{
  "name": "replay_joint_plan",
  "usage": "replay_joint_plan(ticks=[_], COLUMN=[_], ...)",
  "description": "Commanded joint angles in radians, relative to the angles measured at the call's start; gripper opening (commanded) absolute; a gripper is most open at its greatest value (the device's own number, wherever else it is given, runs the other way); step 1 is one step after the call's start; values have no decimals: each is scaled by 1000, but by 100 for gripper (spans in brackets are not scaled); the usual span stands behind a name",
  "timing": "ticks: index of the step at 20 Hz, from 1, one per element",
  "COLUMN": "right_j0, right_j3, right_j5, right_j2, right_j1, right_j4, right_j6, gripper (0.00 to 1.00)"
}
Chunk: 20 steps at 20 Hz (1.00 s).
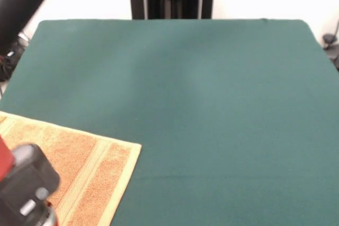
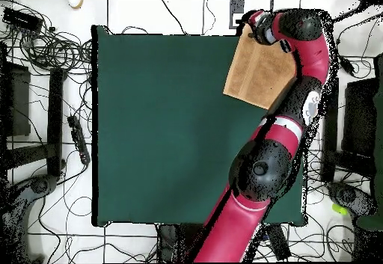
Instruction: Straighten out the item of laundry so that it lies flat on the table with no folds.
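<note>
Towel skewed across table corner, stripe outward.

The surface is covered with a dark green cloth, matt and smooth like felt. The towel at the lower left of the frame is orange-tan terry cloth with a rough, looped pile; its paler stripe looks flatter and woven. The arm has glossy red shells and black parts that look like hard plastic.
</note>
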Motion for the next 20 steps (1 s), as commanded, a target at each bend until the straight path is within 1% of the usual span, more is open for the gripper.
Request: replay_joint_plan(ticks=[1,2,5,7,10,12,14,15,16,17,20], right_j0=[66,76,117,151,228,312,431,494,548,593,676], right_j3=[-61,-55,-23,4,82,186,356,452,538,616,772], right_j5=[-136,-145,-169,-179,-185,-175,-176,-187,-199,-207,-210], right_j2=[4,32,127,221,404,556,720,803,863,909,985], right_j1=[102,108,111,111,92,58,5,-28,-59,-90,-160], right_j4=[-62,-86,-198,-271,-410,-515,-598,-620,-626,-635,-671], right_j6=[-197,-187,-162,-137,-110,-115,-162,-195,-229,-256,-294], gripper=[100,100,100,100,100,100,100,100,100,100,100])
